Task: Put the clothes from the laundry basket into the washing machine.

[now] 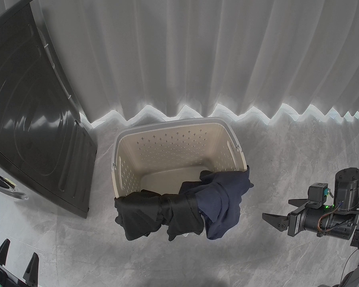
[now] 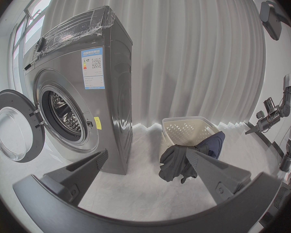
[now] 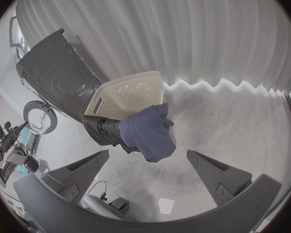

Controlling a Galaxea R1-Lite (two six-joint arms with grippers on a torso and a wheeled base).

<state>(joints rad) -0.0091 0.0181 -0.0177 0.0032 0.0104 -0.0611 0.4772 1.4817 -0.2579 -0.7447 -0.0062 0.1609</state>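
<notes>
The left gripper (image 1: 18,260) and right gripper (image 1: 283,210) hold their jaws wide apart, empty. A black cloth (image 1: 155,216) and a navy cloth (image 1: 223,204) drape over the near rim of the basket (image 1: 175,144), beside the washer (image 2: 119,91), whose door (image 2: 14,127) stands open.

The washing machine (image 2: 116,91) carries a blue label (image 2: 93,68) and yellow sticker (image 2: 97,123), unreadable.

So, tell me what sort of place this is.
Probably a laundry corner, perhaps staged: a front-loading washing machine with its door open, a laundry basket with clothes draped over its rim, white curtains behind.
</notes>
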